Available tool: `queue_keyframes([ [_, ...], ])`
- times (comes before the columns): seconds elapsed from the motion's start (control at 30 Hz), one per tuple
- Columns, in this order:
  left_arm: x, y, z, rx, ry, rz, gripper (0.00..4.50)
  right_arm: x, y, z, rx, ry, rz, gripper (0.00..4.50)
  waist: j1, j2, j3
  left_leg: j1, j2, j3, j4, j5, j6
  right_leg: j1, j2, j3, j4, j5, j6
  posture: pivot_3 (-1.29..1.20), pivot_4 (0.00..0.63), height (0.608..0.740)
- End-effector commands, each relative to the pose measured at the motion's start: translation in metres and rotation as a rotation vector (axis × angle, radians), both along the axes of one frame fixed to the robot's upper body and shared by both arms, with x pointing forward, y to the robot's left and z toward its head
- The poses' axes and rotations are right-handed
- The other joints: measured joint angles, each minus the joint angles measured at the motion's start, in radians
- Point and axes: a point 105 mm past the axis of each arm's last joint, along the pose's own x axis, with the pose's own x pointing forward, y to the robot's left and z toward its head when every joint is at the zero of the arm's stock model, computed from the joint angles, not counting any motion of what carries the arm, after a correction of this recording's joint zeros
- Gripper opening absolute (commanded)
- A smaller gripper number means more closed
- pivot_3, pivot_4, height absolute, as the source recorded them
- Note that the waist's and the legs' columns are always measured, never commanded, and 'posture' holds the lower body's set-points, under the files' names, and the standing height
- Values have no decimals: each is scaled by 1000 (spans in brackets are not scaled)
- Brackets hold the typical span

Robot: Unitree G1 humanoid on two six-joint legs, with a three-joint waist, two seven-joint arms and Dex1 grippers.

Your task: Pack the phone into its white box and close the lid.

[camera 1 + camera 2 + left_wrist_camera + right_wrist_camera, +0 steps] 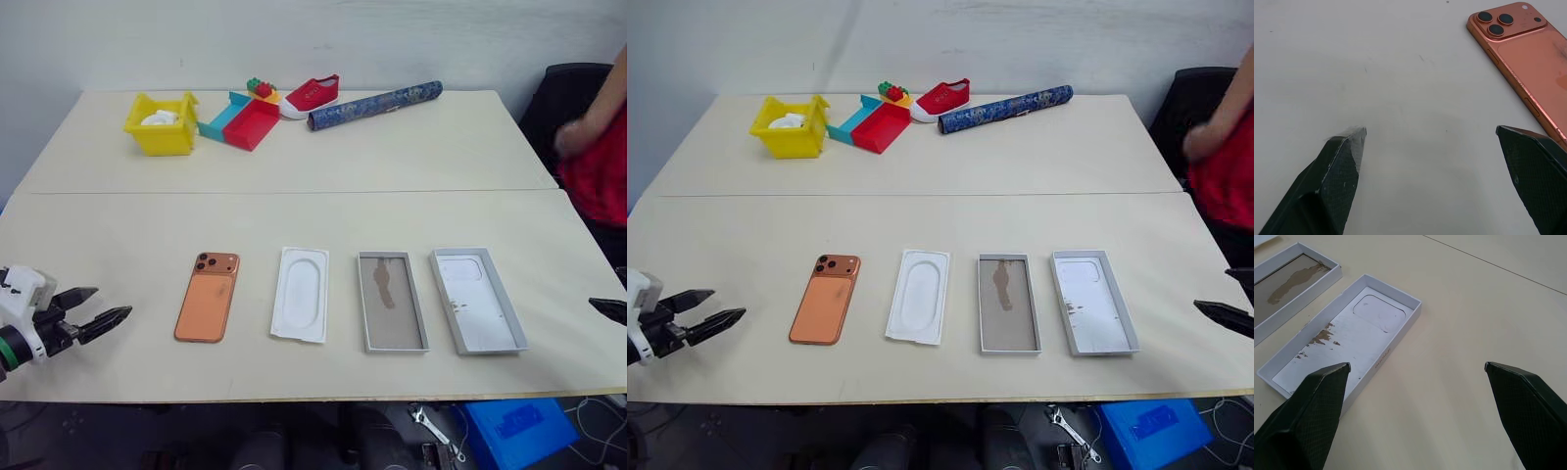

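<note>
The orange phone point(208, 297) lies face down on the table, camera block at its far end. To its right, past an insert, sits the white box point(365, 305) with a grey-brown floor, and beside that the all-white lid point(477, 301), both open side up. My left gripper point(113, 302) hovers open at the table's near left, a short way left of the phone point(1528, 58). At the near right my right gripper point(1416, 365) is open, just right of the lid point(1347, 340). Neither holds anything.
A white moulded insert point(301, 294) lies between the phone and the box. At the far side are a yellow bin point(162, 124), red and teal trays point(240, 119), a red shoe point(312, 96) and a blue roll point(375, 105). A person in red point(598, 157) is at the right edge.
</note>
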Motion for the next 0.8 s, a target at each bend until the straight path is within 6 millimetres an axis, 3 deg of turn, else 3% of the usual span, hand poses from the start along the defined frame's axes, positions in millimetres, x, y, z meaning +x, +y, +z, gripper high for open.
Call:
queue_keyframes([
  [0.03,-1,-3,11,10,-52,-23,4474,2,7,8,-13,-26,31,4500,0,0,0,0,0,0,0,0,0,0,0,0,0,0,0,0,150,740],
  [0.8,7,-6,10,24,-29,-41,4474,1,1,8,-36,-51,-20,4500,0,0,0,1,0,1,0,0,0,0,0,0,1,0,0,0,150,740],
])
